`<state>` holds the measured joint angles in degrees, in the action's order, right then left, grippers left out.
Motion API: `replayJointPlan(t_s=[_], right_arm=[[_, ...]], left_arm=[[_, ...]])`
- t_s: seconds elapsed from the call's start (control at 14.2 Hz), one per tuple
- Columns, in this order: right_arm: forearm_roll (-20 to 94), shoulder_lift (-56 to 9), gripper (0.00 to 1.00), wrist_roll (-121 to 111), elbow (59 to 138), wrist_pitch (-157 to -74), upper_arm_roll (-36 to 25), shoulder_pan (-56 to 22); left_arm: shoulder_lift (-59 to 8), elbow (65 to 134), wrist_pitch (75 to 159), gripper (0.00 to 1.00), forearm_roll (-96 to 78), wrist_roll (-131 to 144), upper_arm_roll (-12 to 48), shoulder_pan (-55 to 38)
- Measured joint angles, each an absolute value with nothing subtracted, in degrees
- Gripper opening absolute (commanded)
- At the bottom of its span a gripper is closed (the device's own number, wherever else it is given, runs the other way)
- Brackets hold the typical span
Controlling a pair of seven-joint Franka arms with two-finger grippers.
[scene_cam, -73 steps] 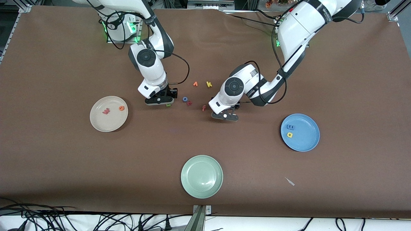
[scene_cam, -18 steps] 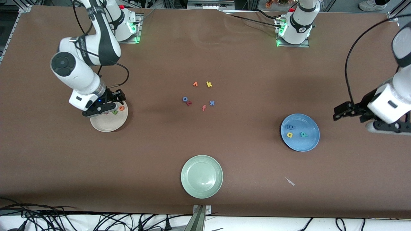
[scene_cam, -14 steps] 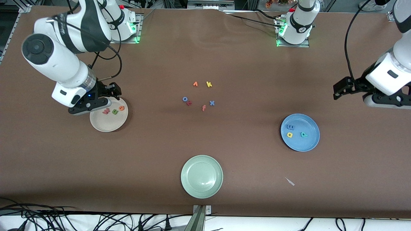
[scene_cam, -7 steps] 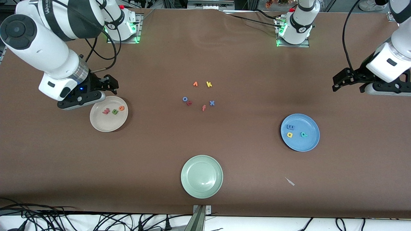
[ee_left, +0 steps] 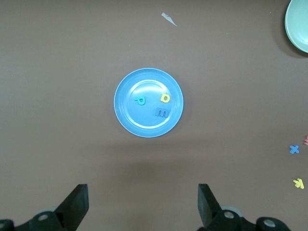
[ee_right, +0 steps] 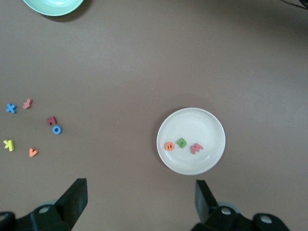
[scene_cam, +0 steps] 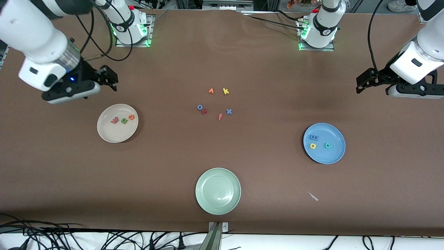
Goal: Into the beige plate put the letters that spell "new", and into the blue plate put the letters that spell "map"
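Note:
The beige plate (scene_cam: 114,133) holds a salmon-pink w (scene_cam: 114,120), an olive-green n (scene_cam: 124,121) and an orange e (scene_cam: 131,117). On the blue plate (scene_cam: 329,156) lie a blue m (scene_cam: 314,138), a yellow a (scene_cam: 313,146) and a teal p (scene_cam: 327,145). My right gripper (scene_cam: 70,92) hangs open and empty over bare table beside the beige plate (ee_right: 192,122). Over the table at the left arm's end, my left gripper (scene_cam: 411,91) is also open and empty; its wrist view looks down on the blue plate (ee_left: 144,124).
A pale green plate (scene_cam: 218,203) sits near the front edge. Several loose letters lie mid-table: an orange v (scene_cam: 211,91), yellow k (scene_cam: 225,91), blue o (scene_cam: 199,107), blue x (scene_cam: 229,111) and orange f (scene_cam: 220,116). A small pale scrap (scene_cam: 313,196) lies near the blue plate.
My right gripper has risen and drawn away from the beige plate, leaving the green n in it. The left gripper has lifted much higher away from the blue plate.

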<state>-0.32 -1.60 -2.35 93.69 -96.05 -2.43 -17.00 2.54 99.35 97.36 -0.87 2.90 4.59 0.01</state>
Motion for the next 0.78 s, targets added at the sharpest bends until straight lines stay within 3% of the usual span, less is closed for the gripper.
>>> replayJointPlan(t_s=[0.21, 0.78], right_arm=[[-0.31, 0.38, 0.99, -2.39, 93.70, -93.43, 0.91, -11.75], [-0.31, 0.83, 0.99, -2.21, 93.69, -88.88, 1.43, -10.84]], left_arm=[[2.51, 99.03, 97.36, 1.00, -0.65, 2.90, 4.55, -0.11], [2.33, 99.00, 96.65, 1.00, -0.65, 2.89, 4.44, -0.11]])
